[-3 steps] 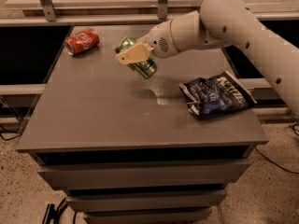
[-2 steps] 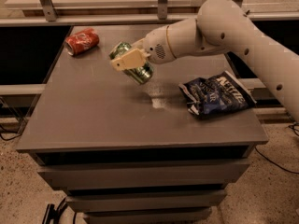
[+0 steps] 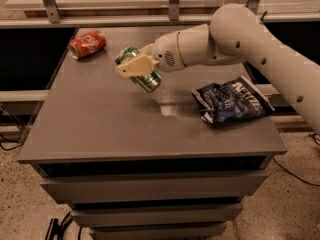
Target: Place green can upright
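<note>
Gripper (image 3: 131,66) first: we see its pale fingers (image 3: 134,67) pinching the green can (image 3: 149,80) across its middle, one finger lying over the near side of the can (the other is hidden behind it). We find the can tilted, its upper silver end pointing toward the far left corner and its lower end dipping toward the worktop (image 3: 100,124). It seems to hang just above the surface, though we cannot tell for sure whether the lower rim touches. It sits over the far half of the top, roughly midway between the left and right edges.

Behind it, the white arm (image 3: 235,34) reaches in from the right side. A red soda can (image 3: 87,44) lies on its side near the far left corner, well apart from the green one. A crumpled dark blue snack bag (image 3: 231,102) rests by the right edge.
</note>
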Controlling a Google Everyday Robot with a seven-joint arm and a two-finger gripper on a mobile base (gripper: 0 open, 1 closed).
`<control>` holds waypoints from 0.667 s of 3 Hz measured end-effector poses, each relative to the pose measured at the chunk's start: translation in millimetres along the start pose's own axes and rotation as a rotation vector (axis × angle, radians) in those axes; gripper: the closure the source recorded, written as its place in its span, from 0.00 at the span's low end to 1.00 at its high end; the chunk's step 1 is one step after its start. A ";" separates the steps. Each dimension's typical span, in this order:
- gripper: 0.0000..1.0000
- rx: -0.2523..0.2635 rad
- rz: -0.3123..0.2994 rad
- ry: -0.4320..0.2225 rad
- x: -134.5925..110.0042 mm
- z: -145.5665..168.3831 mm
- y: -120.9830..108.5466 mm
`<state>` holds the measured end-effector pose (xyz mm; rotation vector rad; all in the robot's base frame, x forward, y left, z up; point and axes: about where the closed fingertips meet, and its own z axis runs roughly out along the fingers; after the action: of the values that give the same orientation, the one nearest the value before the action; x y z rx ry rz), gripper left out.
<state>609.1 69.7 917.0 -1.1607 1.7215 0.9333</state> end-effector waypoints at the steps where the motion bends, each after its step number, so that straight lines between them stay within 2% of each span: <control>1: 1.00 0.005 0.010 -0.037 -1.5 3.8 9.5; 2: 1.00 0.017 0.020 -0.065 -3.5 3.2 19.6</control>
<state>592.1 79.5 921.4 -1.0918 1.6887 0.9565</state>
